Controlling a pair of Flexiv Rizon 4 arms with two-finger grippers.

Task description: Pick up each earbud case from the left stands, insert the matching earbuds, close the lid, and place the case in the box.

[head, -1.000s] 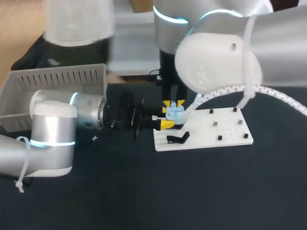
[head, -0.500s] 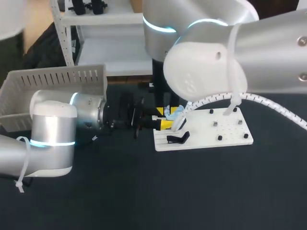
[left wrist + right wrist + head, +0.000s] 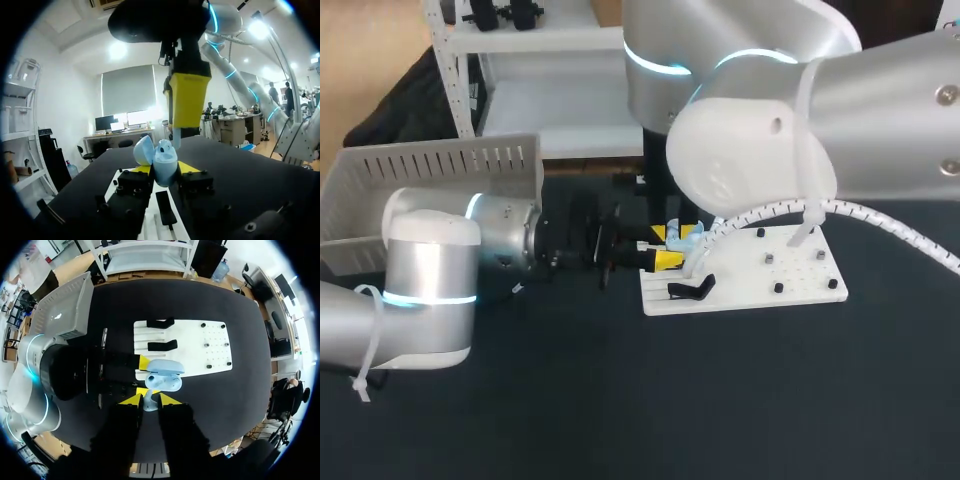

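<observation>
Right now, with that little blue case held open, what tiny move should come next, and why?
Probably the right gripper should ease down and seat its earbud in the earbud case. The left gripper holds the case with its lid open, and the earbud hangs close above the opening.

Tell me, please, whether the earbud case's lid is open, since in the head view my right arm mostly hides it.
Observer: Yes. In the left wrist view the light blue earbud case stands with its lid tipped open.
Operator: Is my left hand actually gripping it?
Observer: The left hand clamps the case from both sides, so it is shut on it.
Operator: And what is the right hand carrying?
Observer: The right hand pinches a light blue earbud just over the open case. I cannot tell whether it touches the case yet.
</observation>
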